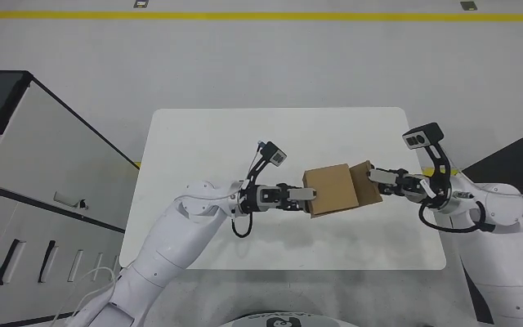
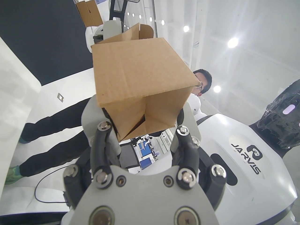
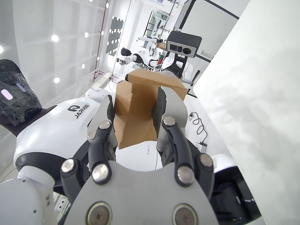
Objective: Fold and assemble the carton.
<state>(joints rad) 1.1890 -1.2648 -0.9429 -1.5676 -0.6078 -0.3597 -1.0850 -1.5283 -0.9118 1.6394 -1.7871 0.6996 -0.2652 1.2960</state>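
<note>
Brown corrugated carton (image 1: pixel 331 190) hangs between the two arms over the right-middle part of the white table (image 1: pixel 245 147), apparently lifted off it, though contact can't be ruled out.

The left gripper (image 2: pixel 140 120) is at the carton's left end. Its fingers straddle that end and press on opposite walls, so it is clamped on the body. The end flaps there look folded inward, but seams still gape.

The right gripper (image 3: pixel 136 108) is at the right end, fingers part open around the loose flaps (image 1: pixel 365 184) that stick out to the right of the box. That end is still open.

Step, as judged: the body is squared up and the left end roughly closed, so the work is now closing the right end. About halfway along.

Next move probably needs:
- The left grip holding firm as an anchor.
- The right arm swinging its flap across the opening along the crease.
- Not crushing the walls or racking the box out of square.
</note>
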